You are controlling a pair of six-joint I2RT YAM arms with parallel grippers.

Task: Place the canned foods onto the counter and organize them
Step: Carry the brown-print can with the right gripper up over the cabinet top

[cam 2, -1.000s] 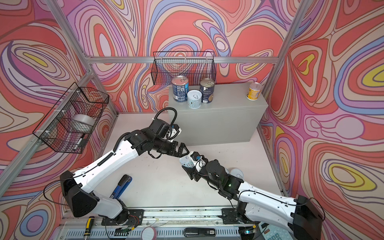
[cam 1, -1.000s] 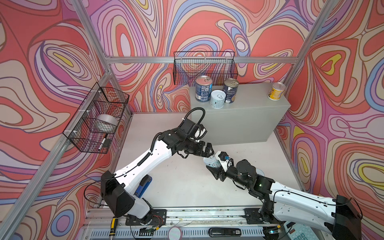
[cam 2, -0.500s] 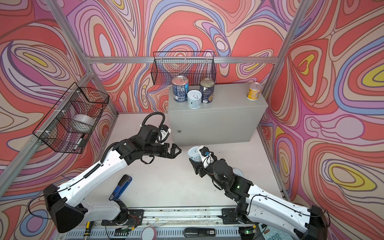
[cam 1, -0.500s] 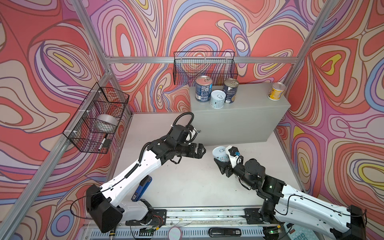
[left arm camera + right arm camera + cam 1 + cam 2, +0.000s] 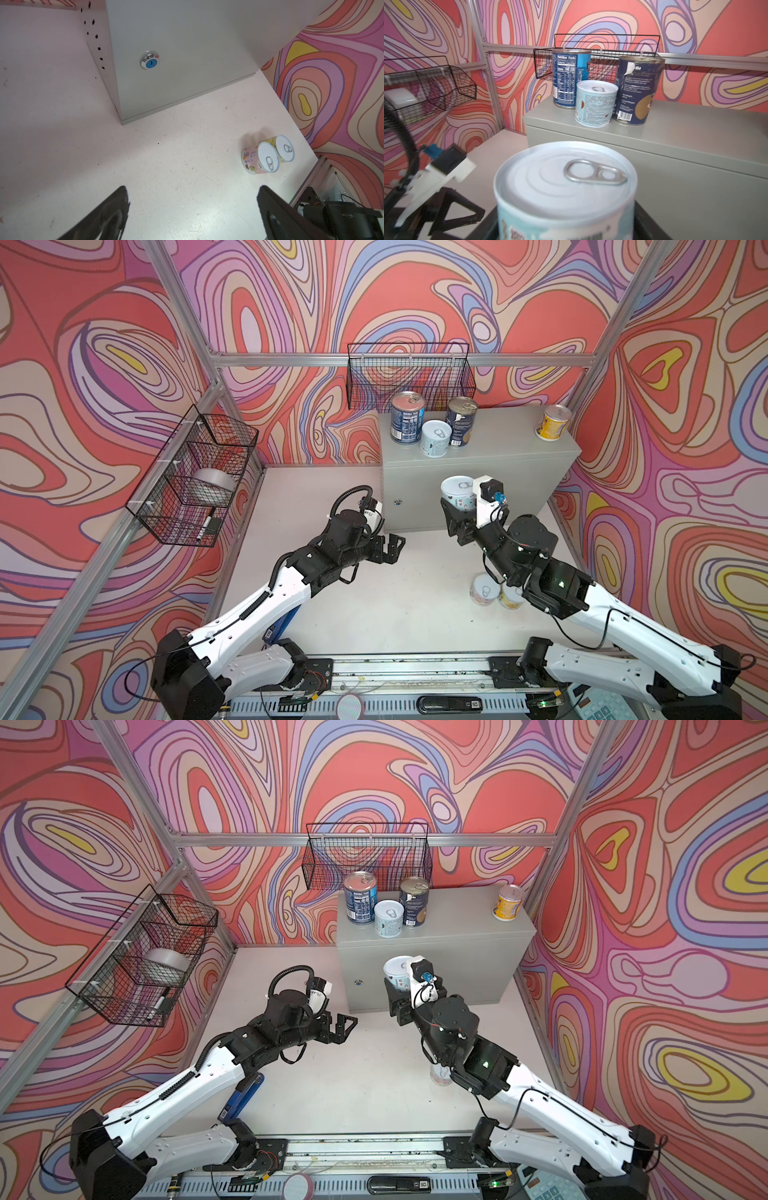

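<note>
**Right arm has white-teal can up at the counter front; left arm empty and backed off**

- Floor, near side: pink can (image 5: 484,591) and floor yellow can (image 5: 284,148) stand upright and touching, lids up, just beside the right forearm.
- Left arm: stretched low over the floor and aimed at the counter (image 5: 498,448) front. Left end effector (image 5: 392,547) is tilted downward, jaws wide, nothing between them.
- Right arm: elbow bent, wrist pitched up. Right end effector (image 5: 460,510) is clamped on the lower body of the white-teal can (image 5: 458,491), which is in the air just before the counter's front face, not on top.
- Delta: a second ago both end effectors were at this can, low over the floor. Half a second ago the left was already clear. Now the right has the can higher and closer to the counter, and the left sits slightly further back.
- Held can: upright, long axis vertical, pull-tab lid up.
- Counter top: nutrition-label dark blue can (image 5: 407,418) and torn-label dark blue can (image 5: 461,420), with the pale blue can (image 5: 435,438) in front between them. Counter yellow can (image 5: 552,423) stands well apart at the other end. All are upright.
</note>
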